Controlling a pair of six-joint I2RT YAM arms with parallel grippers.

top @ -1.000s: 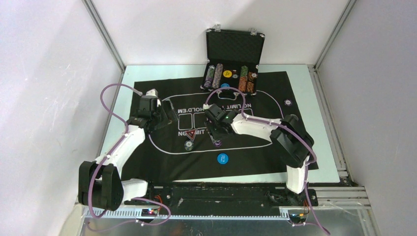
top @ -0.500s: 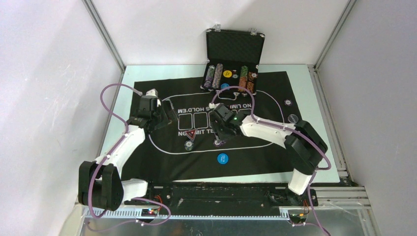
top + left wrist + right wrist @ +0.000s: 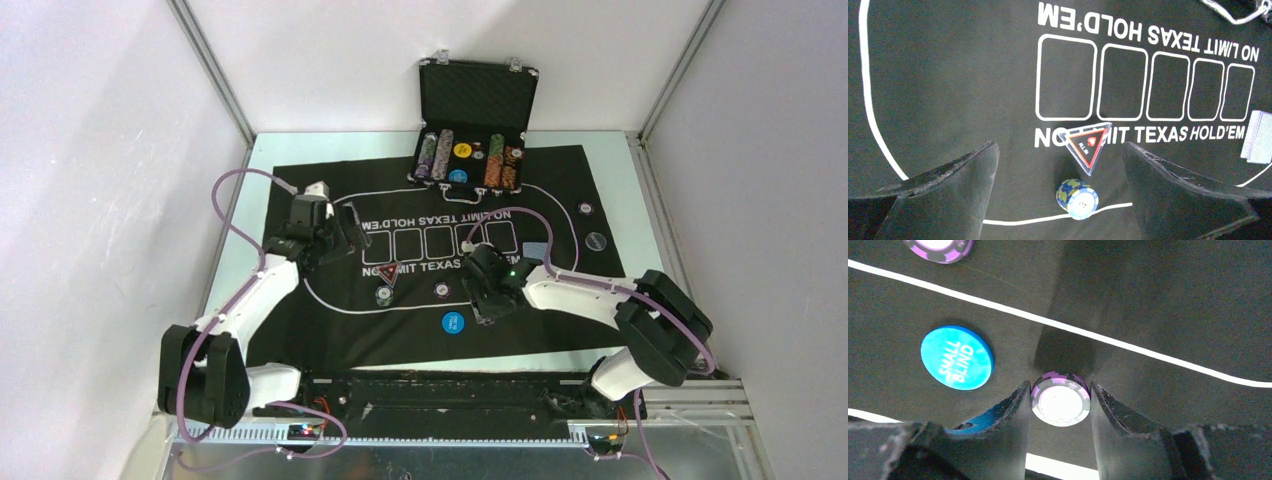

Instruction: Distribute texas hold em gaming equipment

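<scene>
Purple chip (image 3: 1060, 399) sits pinched in your right gripper (image 3: 1060, 390) above the black mat (image 3: 1158, 300), near the blue button (image 3: 956, 358). Your left gripper (image 3: 1060, 150) hangs wide open over a blue-yellow chip stack (image 3: 1077, 199).

There's a purple-and-grey striped round chip (image 3: 1060, 399), white centre. A bright blue round button (image 3: 957, 357), white lettering. The black felt mat (image 3: 948, 75), white lines. A blue-and-yellow edged chip stack (image 3: 1077, 199), and a red-bordered black triangular marker (image 3: 1086, 145).
</scene>
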